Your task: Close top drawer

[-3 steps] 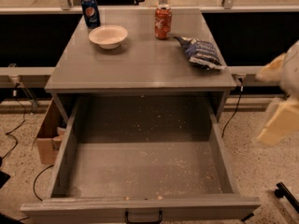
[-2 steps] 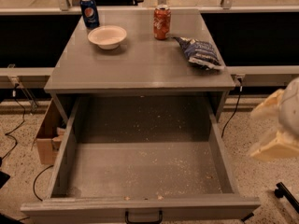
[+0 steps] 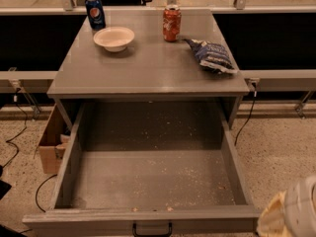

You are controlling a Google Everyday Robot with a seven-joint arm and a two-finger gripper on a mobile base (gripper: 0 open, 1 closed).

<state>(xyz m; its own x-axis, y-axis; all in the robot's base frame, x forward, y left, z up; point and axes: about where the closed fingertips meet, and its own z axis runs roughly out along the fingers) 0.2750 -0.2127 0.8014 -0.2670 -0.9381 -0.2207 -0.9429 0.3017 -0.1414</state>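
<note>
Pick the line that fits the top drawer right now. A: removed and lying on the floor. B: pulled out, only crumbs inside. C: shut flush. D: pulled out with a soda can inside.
B: the top drawer stands pulled far out with just crumbs on its grey floor; the claw is at the lower right, beside the drawer's front corner.

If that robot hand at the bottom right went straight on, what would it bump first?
Probably the top drawer, at its front right corner: the gripper sits just right of it, seemingly pointing left. Depth is unclear, so it might pass in front.
</note>
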